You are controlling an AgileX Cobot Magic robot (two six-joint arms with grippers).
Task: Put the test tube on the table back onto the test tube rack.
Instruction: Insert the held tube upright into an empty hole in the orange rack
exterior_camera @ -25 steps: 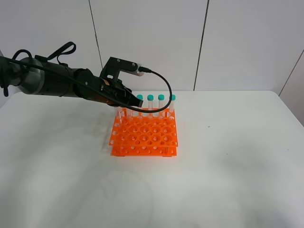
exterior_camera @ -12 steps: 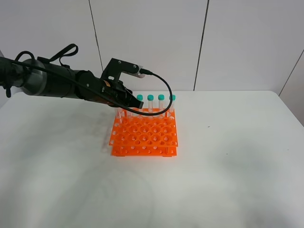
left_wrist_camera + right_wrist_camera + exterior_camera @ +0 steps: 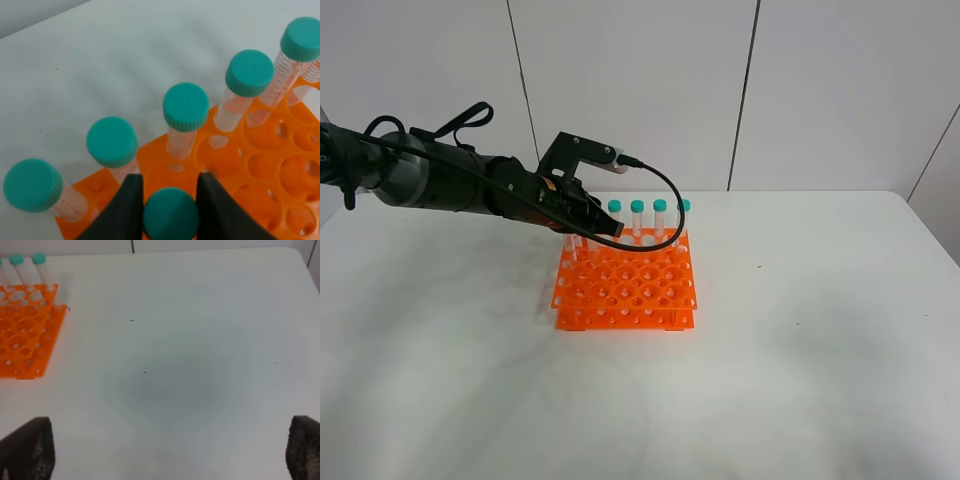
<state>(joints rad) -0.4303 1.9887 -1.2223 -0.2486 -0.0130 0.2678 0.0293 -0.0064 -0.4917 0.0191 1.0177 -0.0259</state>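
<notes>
Left wrist view: the left pincer (image 3: 170,200) was clamped on the test tube (image 3: 170,214), its teal cap caught between the two dark fingers (image 3: 127,202).

The gripped tube hung over the far edge of the orange test tube rack (image 3: 270,160), just beside the row of capped tubes (image 3: 186,107) standing in the rack's back holes. In the exterior high view the left arm (image 3: 470,185) reached in from the left over the rack (image 3: 625,290) on the white table (image 3: 800,360), its pincer (image 3: 605,228) at the back row near the left corner. In the right wrist view the right pincer's fingers (image 3: 27,450) stood wide apart, well away from the rack, holding nothing.
</notes>
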